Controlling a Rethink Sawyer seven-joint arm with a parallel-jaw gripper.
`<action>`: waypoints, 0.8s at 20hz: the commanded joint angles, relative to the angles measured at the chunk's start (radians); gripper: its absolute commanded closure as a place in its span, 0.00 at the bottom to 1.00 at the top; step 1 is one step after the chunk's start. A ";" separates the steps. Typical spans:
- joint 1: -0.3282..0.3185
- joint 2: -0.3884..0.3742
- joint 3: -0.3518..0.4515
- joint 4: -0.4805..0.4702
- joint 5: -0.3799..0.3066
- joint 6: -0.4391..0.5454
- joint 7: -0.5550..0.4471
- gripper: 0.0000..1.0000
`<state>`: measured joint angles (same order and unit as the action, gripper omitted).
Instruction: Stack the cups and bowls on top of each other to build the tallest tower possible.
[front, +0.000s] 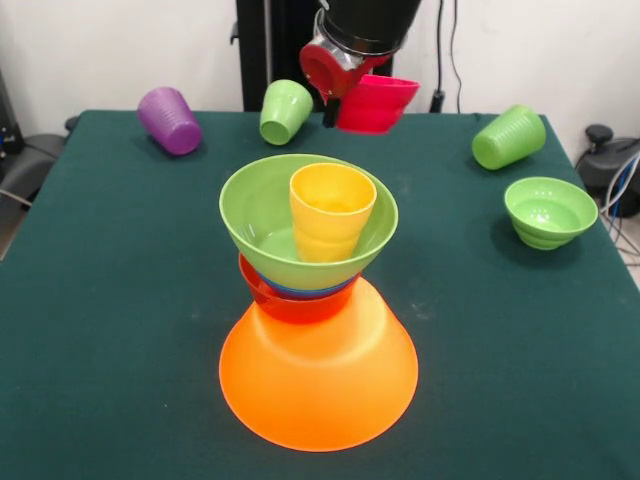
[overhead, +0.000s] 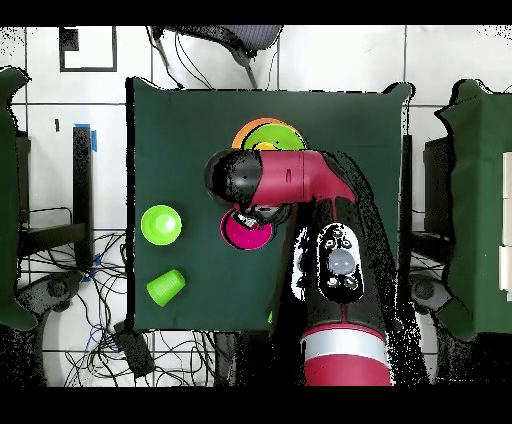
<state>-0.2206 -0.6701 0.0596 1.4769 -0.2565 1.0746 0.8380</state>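
The gripper (front: 335, 105) hung above the far middle of the green table (front: 100, 330), shut on the rim of the pink bowl (front: 375, 103), which it held clear of the cloth and tilted with its mouth turned up and to one side. In the overhead view the same pink bowl (overhead: 247, 229) showed its open mouth just beneath the red arm (overhead: 300, 180), beside the tower. The tower (front: 315, 300) stood near the front middle of the table: the huge orange bowl (front: 318, 385) lay upside down as the base, the red-orange bowl (front: 290, 302) sat upright on it, a thin edge of the blue bowl (front: 300, 291) showed above that, and the large light green bowl (front: 262, 215) rested on top, leaning a little. The yellow cup (front: 331, 212) stood upright inside that large bowl. The purple cup (front: 170, 120) lay on its side at one far corner, one light green cup (front: 284, 110) lay tipped just beside the gripper, and the other light green cup (front: 509, 136) lay on its side toward the opposite far corner. The smaller green bowl (front: 549, 211) sat upright on the cloth near that cup, well apart from the tower.
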 joint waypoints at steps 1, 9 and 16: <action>0.015 -0.028 -0.002 0.005 -0.091 -0.001 0.079 1.00; 0.024 -0.035 -0.009 0.016 -0.076 0.002 0.091 1.00; 0.029 -0.027 -0.012 -0.012 -0.067 0.028 0.079 1.00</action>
<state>-0.2153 -0.7205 0.0078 1.4769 -0.2567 1.0746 0.8380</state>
